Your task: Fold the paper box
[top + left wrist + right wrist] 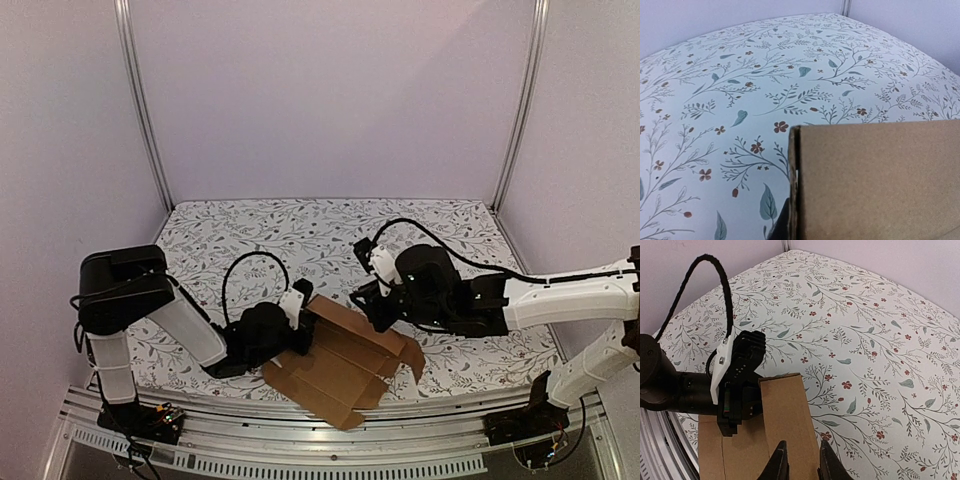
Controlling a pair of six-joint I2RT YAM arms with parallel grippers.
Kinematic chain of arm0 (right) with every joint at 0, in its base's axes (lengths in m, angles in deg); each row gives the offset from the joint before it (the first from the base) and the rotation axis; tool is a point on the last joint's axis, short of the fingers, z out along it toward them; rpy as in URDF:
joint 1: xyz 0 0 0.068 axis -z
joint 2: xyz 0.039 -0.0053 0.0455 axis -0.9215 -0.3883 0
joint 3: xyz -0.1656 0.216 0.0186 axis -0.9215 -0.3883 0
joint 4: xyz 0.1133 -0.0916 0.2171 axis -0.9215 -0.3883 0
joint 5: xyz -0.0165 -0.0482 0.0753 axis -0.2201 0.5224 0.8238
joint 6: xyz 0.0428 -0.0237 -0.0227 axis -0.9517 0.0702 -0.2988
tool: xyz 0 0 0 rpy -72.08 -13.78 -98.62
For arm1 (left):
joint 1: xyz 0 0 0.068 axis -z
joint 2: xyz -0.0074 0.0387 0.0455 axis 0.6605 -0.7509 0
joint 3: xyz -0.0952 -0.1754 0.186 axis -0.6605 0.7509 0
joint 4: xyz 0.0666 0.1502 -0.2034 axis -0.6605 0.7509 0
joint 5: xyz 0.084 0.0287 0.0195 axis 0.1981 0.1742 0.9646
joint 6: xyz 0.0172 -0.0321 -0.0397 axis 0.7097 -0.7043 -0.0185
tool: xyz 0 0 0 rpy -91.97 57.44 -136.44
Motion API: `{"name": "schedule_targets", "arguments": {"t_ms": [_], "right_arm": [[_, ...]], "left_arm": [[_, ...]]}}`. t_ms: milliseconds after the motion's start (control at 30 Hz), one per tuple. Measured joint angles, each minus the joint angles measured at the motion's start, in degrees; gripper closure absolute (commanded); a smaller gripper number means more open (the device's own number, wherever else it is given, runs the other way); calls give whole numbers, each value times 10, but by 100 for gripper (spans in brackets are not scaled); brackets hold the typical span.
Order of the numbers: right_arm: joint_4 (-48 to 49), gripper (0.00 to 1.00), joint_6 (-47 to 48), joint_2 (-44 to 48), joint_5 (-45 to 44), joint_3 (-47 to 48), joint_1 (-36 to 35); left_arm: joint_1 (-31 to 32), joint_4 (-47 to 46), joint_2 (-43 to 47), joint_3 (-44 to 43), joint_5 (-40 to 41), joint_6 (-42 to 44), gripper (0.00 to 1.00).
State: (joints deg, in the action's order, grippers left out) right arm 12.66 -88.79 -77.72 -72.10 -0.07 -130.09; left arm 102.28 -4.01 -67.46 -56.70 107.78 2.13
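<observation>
From the top camera, the plain brown die-cut cardboard paper box (335,365) lay mostly flat near the front edge of the floral-printed table cloth (250,230). One long panel was lifted along its far side. The left pincer (298,312) sat right against the left end of that raised panel, and the right pincer (370,308) hung above its right-middle part. I judged we were in an early fold, standing the first side wall up, with the other flaps not yet formed.

In the left wrist camera, cardboard filled the lower right of the frame, directly ahead of the pincer, and its doubled edge stood upright. Only a dark sliver showed at the bottom, so I could not tell whether the left pincer was clamped or apart.

In the right wrist camera, the right pincer's fingertips (780,465) stood a narrow gap apart. The raised strip ran ahead of them and showed through the gap, with nothing clearly pinched. The left pincer was beyond and to the left of my fingers, pressed against the strip's side, its black cable (715,280) looping above.

For the next move, I judged the right pincer needed to close on or press the strip while the left one braced the crease.
</observation>
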Motion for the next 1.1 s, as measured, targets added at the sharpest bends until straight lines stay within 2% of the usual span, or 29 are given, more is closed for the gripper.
{"name": "schedule_targets", "arguments": {"t_ms": [100, 167, 367, 500, 900, 1100], "right_arm": [[-17, 90, -2, 31, -20, -15, 0], [-30, 100, -6, 46, -32, -26, 0], [-58, 100, -22, 55, -54, -42, 0], [-68, 100, -27, 54, -64, -44, 0], [-67, 100, -43, 15, -82, -63, 15], [-56, 100, -45, -10, -78, -64, 26]], "left_arm": [[3, 27, 16, 0, 52, -15, 100], [5, 47, 22, 0, 85, -27, 100], [26, 112, 32, -5, 179, -70, 100], [34, 152, 35, -18, 212, -102, 100], [40, 343, 85, -51, 255, -222, 100], [54, 387, 86, -63, 259, -263, 100]]}}
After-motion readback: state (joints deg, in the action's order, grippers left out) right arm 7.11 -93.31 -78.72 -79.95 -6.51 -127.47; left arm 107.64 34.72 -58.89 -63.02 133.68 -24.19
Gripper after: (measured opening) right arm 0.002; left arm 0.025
